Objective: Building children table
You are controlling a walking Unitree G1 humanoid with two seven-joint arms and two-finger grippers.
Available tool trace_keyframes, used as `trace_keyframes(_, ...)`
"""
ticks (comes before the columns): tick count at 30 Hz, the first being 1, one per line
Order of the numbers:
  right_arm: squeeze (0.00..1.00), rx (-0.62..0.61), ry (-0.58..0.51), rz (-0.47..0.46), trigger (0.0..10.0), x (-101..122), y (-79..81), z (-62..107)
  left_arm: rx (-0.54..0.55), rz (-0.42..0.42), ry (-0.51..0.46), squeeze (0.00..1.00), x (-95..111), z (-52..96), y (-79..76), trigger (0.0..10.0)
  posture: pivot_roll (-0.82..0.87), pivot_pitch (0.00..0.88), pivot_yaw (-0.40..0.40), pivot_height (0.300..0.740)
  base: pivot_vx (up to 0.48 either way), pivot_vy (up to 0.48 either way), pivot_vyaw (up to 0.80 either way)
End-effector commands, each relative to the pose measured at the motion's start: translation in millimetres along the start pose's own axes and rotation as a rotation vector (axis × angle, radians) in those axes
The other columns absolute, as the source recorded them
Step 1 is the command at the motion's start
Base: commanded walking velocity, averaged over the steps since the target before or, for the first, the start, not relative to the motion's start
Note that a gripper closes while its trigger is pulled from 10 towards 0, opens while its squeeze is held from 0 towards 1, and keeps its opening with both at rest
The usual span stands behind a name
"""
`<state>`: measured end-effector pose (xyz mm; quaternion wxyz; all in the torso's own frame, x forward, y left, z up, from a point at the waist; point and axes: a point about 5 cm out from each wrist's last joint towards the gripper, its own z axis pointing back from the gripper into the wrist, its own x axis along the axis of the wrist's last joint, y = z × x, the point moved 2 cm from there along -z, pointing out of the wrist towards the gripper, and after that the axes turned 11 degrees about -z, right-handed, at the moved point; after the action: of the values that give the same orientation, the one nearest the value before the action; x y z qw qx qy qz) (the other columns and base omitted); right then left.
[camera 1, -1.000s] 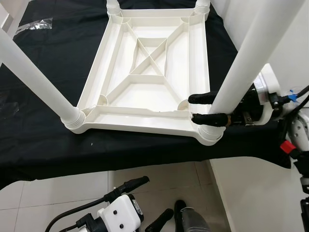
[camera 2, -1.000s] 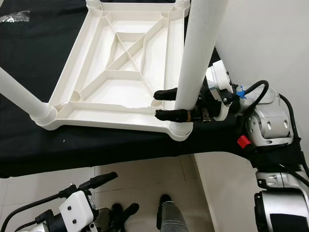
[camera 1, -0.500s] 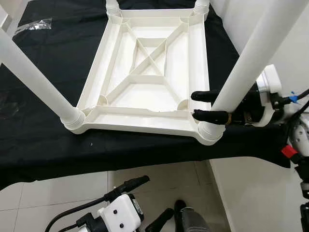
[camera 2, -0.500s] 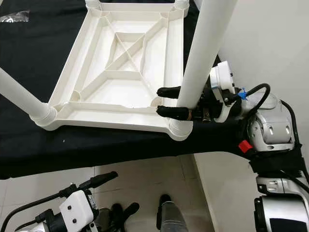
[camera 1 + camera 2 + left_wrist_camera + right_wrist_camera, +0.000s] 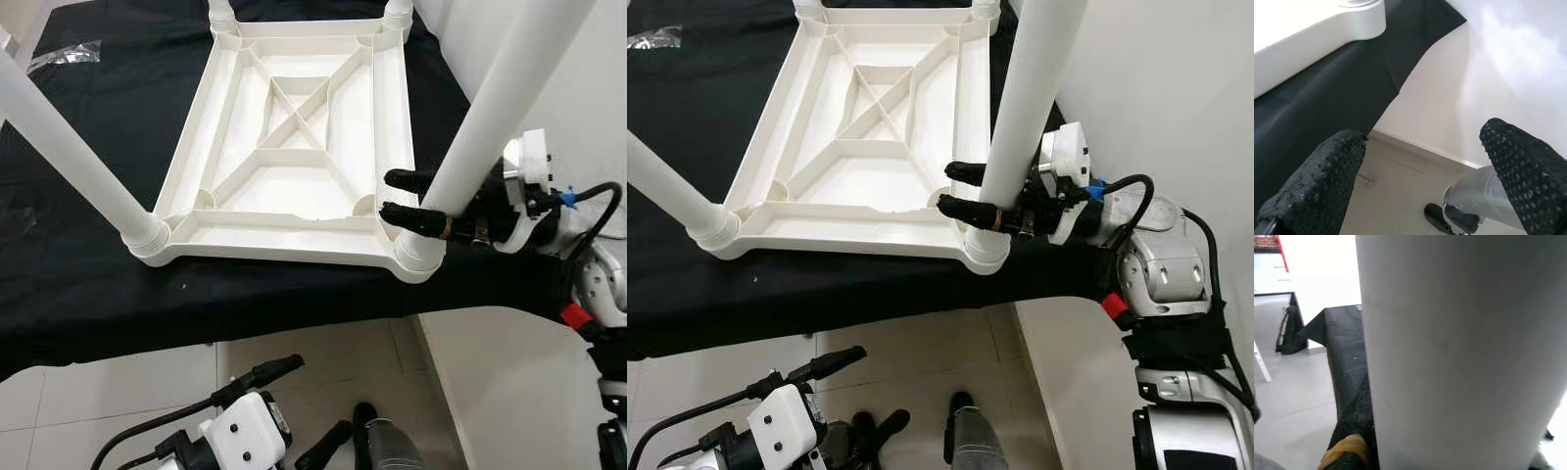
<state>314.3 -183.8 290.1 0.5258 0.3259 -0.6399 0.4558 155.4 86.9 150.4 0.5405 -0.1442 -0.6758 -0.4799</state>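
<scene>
Tabletop (image 5: 294,147) is lying upside down on the black-draped desk (image 5: 88,284). I'm seeing my right pincer (image 5: 402,199) grasping the near-right leg (image 5: 490,117) just above its socket; left pincer (image 5: 1425,181) is hanging released over the floor.

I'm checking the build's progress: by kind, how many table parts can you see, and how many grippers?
Tabletop, upside down on the black cloth: 1
Legs in its corner sockets: 4: near left, near right, far left, far right
Grippers: 2: right gripper around the near-right leg, left gripper at table-top height over the floor
Total: 7
</scene>
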Motion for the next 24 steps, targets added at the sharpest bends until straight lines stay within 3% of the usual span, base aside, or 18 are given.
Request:
trace_keyframes(1,0.00,-0.100,0.099,-0.055,10.0,-26,-3.5,5.6,-0.016,0.028,0.025,0.00,-6,2.6,-4.9,10.0,0.04,0.391,0.060,0.740,0.000,0.000,0.00)
trace_keyframes(5,0.00,-0.292,0.136,-0.066,10.0,-34,-3.1,4.7,-0.018,0.026,0.025,0.00,-8,1.9,-4.4,10.0,0.03,0.389,0.055,0.740,0.000,0.000,0.00)
trace_keyframes(7,0.00,-0.420,0.160,-0.114,10.0,-43,-5.4,5.2,-0.016,0.026,0.025,0.00,-8,1.5,-3.9,10.0,0.03,0.386,0.054,0.740,0.000,0.000,0.00)
trace_keyframes(10,0.00,-0.683,0.158,-0.147,10.0,-49,-15.3,9.1,-0.016,0.025,0.023,0.00,-8,1.3,-3.8,10.0,0.03,0.386,0.054,0.740,0.000,0.000,0.00)
trace_keyframes(11,0.00,-0.683,0.158,-0.147,10.0,-49,-15.3,9.1,-0.016,0.025,0.023,0.00,-8,1.3,-3.8,10.0,0.03,0.386,0.054,0.740,0.000,0.000,0.00)
trace_keyframes(13,0.00,-1.058,0.078,-0.110,10.0,-47,-24.2,32.8,-0.015,0.024,0.024,0.00,-9,0.9,-4.2,10.0,0.02,0.377,0.034,0.740,0.000,0.000,0.00)
trace_keyframes(14,0.00,-1.058,0.078,-0.110,10.0,-47,-24.2,32.8,-0.015,0.024,0.024,0.00,-9,0.9,-4.2,10.0,0.02,0.377,0.034,0.740,0.000,0.000,0.00)
trace_keyframes(15,0.00,-1.180,0.060,-0.090,10.0,-47,-22.6,44.0,-0.015,0.023,0.024,0.00,-10,0.7,-4.3,10.0,0.02,0.377,0.034,0.740,0.000,0.000,0.00)
trace_keyframes(16,0.00,-1.250,0.044,-0.074,10.0,-48,-9.6,46.3,-0.013,0.023,0.025,0.00,-10,0.8,-4.1,10.0,0.02,0.372,0.024,0.740,0.000,0.000,0.00)
trace_keyframes(17,0.00,-1.269,0.036,-0.067,10.0,-48,0.2,45.6,-0.012,0.022,0.026,0.00,-11,0.8,-4.0,10.0,0.02,0.372,0.024,0.740,0.000,0.000,0.00)
trace_keyframes(18,0.00,-1.214,0.033,-0.087,10.0,-56,19.2,25.9,-0.009,0.025,0.025,0.00,-11,0.5,-3.5,10.0,-0.01,0.373,0.030,0.740,0.000,0.000,0.00)
trace_keyframes(19,0.00,-1.214,0.033,-0.087,10.0,-56,19.2,25.9,-0.009,0.025,0.025,0.00,-11,0.5,-3.5,10.0,-0.01,0.373,0.030,0.740,0.000,0.000,0.00)
trace_keyframes(21,0.00,-1.153,0.025,-0.119,10.0,-62,40.3,4.1,-0.007,0.028,0.023,0.00,-12,-0.2,-2.7,10.0,-0.01,0.372,0.030,0.740,0.000,0.000,0.00)
trace_keyframes(23,0.00,-1.141,0.028,-0.137,10.0,-65,45.9,-3.5,-0.008,0.028,0.021,0.00,-12,-0.8,-2.4,10.0,-0.01,0.368,0.032,0.740,0.000,0.000,0.00)
trace_keyframes(24,0.00,-1.113,0.023,-0.175,10.0,-71,49.1,-20.7,-0.011,0.022,0.020,0.00,-13,-2.0,-2.6,10.0,0.02,0.350,0.032,0.740,0.000,0.000,0.00)
